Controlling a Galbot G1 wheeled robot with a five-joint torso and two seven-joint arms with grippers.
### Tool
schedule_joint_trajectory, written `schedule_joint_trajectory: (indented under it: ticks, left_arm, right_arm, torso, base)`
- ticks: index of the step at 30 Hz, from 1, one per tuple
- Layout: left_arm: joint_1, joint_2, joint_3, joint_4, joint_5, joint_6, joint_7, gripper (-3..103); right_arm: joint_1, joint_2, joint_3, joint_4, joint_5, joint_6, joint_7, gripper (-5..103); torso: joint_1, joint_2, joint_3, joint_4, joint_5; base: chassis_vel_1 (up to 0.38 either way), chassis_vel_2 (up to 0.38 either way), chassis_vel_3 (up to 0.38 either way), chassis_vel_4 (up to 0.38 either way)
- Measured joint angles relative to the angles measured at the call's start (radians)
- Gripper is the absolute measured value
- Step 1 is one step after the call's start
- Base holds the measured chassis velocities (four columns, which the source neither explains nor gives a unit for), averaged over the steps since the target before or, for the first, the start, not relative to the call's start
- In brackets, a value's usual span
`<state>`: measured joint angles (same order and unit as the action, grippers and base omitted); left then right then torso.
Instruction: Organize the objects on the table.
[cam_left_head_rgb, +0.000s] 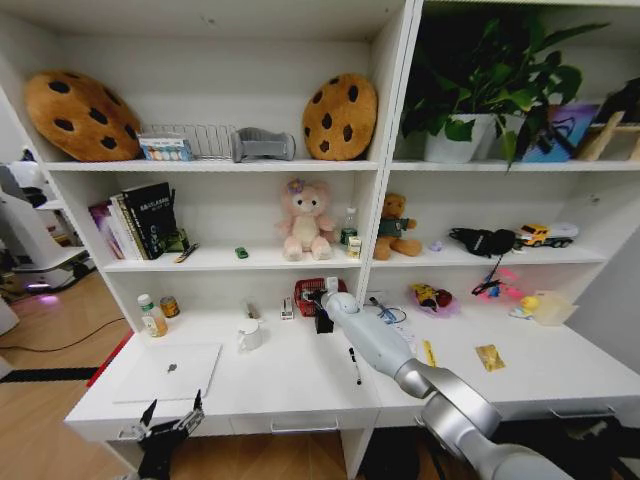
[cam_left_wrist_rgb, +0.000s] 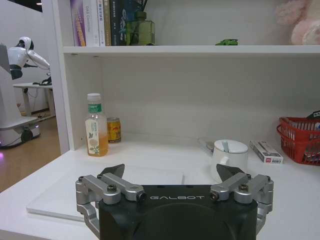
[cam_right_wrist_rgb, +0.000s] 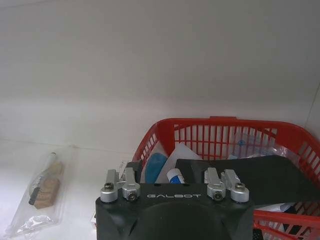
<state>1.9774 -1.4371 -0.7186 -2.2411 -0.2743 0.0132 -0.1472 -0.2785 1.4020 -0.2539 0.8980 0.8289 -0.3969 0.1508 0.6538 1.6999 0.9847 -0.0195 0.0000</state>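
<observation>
The silver laptop (cam_left_head_rgb: 165, 372) lies closed at the left end of the long white table (cam_left_head_rgb: 300, 385), and also shows as a flat slab (cam_left_wrist_rgb: 100, 187) in the left wrist view. My left gripper (cam_left_head_rgb: 170, 420) (cam_left_wrist_rgb: 170, 172) hovers open and empty at the table's front edge, just before the laptop. My right arm reaches across to the red basket (cam_left_head_rgb: 320, 293) (cam_right_wrist_rgb: 220, 130) at the back; its gripper (cam_left_head_rgb: 322, 320) (cam_right_wrist_rgb: 172, 172) is at the basket's near rim, beside a flat black thing (cam_right_wrist_rgb: 250, 172). A black pen (cam_left_head_rgb: 355, 365) and a yellow ruler (cam_left_head_rgb: 429, 352) lie mid-table. A tiny green toy car (cam_left_head_rgb: 241, 253) sits on the shelf.
A white mug (cam_left_head_rgb: 250, 336) (cam_left_wrist_rgb: 230, 155), a white-capped bottle (cam_left_head_rgb: 150, 315) (cam_left_wrist_rgb: 96, 125) and a small can (cam_left_head_rgb: 170, 306) (cam_left_wrist_rgb: 114, 130) stand at the back left. A clear bag (cam_right_wrist_rgb: 42, 187) lies beside the basket. The shelf overhangs the table's back.
</observation>
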Motion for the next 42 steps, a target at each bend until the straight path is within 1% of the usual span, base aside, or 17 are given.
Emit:
schedule_joint_trajectory:
  ticks: [12,13,15,16,17,18,19,20,22,23,25,26,27,40,42]
  left_arm:
    - [-0.008,0.004,-0.010,0.006,-0.010,-0.002,-0.002,100]
    - [-0.009,0.005,-0.012,0.006,-0.013,-0.002,-0.003,100]
    - [-0.010,0.005,-0.013,0.006,-0.013,-0.002,-0.003,100]
    - [-0.010,0.005,-0.014,0.007,-0.014,-0.002,-0.003,100]
    - [-0.010,0.005,-0.014,0.008,-0.014,-0.002,-0.004,100]
    - [-0.010,0.006,-0.014,0.008,-0.015,-0.002,-0.004,100]
    - [-0.011,0.006,-0.015,0.009,-0.015,-0.002,-0.004,100]
    - [-0.011,0.006,-0.015,0.009,-0.015,-0.002,-0.004,100]
    - [-0.013,0.007,-0.015,0.012,-0.015,-0.001,-0.005,100]
    - [-0.013,0.007,-0.015,0.012,-0.015,-0.001,-0.005,100]
    - [-0.013,0.007,-0.014,0.013,-0.015,-0.001,-0.005,100]
    - [-0.013,0.007,-0.014,0.013,-0.015,-0.001,-0.005,100]
    - [-0.013,0.007,-0.014,0.013,-0.015,-0.001,-0.005,100]
    - [-0.013,0.006,-0.005,0.019,-0.008,0.001,-0.005,100]
    - [-0.011,0.004,0.000,0.021,-0.003,0.001,-0.005,100]
  right_arm:
    - [0.006,0.007,-0.008,-0.028,0.019,0.001,0.004,54]
    - [0.007,0.008,-0.009,-0.030,0.020,0.002,0.001,49]
    - [0.007,0.008,-0.009,-0.031,0.020,0.001,0.000,49]
    - [0.007,0.010,-0.009,-0.034,0.021,0.002,0.000,38]
    - [0.007,0.010,-0.009,-0.035,0.021,0.004,0.000,33]
    - [0.007,0.010,-0.009,-0.035,0.021,0.005,0.000,33]
    - [0.007,0.010,-0.009,-0.035,0.021,0.008,0.000,27]
    - [0.007,0.010,-0.009,-0.035,0.021,0.008,0.000,27]
    - [0.006,0.010,-0.008,-0.035,0.021,0.012,0.001,17]
    - [0.006,0.010,-0.008,-0.035,0.021,0.012,0.001,17]
    - [0.006,0.010,-0.005,-0.037,0.021,0.019,0.001,6]
    - [0.006,0.010,-0.005,-0.037,0.021,0.019,0.001,6]
    - [0.005,0.010,-0.004,-0.037,0.021,0.021,0.001,2]
    - [0.002,0.003,0.001,-0.026,0.021,0.032,-0.011,-1]
    - [0.012,0.006,0.004,-0.031,0.020,0.032,-0.019,9]
  torso:
    - [0.000,0.000,0.000,0.0000,0.0000]
    - [0.000,0.000,0.000,0.0000,0.0000]
    - [0.000,0.000,0.000,0.0000,-0.0001]
    - [0.000,0.000,0.000,0.0000,0.0000]
    - [0.000,0.000,0.000,0.0000,0.0000]
    - [0.000,0.000,0.000,0.0000,0.0000]
    - [0.000,0.000,0.000,0.0000,0.0000]
    - [0.000,0.000,0.000,0.0000,0.0000]
    - [0.000,0.000,0.000,0.0000,0.0000]
    - [0.000,0.000,0.000,0.0000,0.0000]
    - [0.000,0.000,0.000,0.0000,0.0000]
    - [0.000,0.000,0.000,0.0000,0.0000]
    - [0.000,0.000,0.000,0.0000,0.0000]
    - [0.000,0.000,0.000,-0.0001,0.0000]
    - [0.000,0.000,0.000,0.0000,0.0000]
  base:
    - [0.000,0.000,0.000,0.000]
    - [0.000,0.000,0.000,0.000]
    - [0.000,0.000,0.000,0.000]
    - [0.000,0.000,0.000,0.000]
    - [0.000,0.000,0.000,0.000]
    - [0.000,0.000,0.000,0.000]
    - [0.000,0.000,0.000,0.000]
    - [0.000,0.000,0.000,0.000]
    - [0.000,0.000,0.000,0.000]
    - [0.000,0.000,0.000,0.000]
    - [0.000,0.000,0.000,0.000]
    - [0.000,0.000,0.000,0.000]
    - [0.000,0.000,0.000,0.000]
    - [0.000,0.000,0.000,0.000]
    - [0.000,0.000,0.000,0.000]
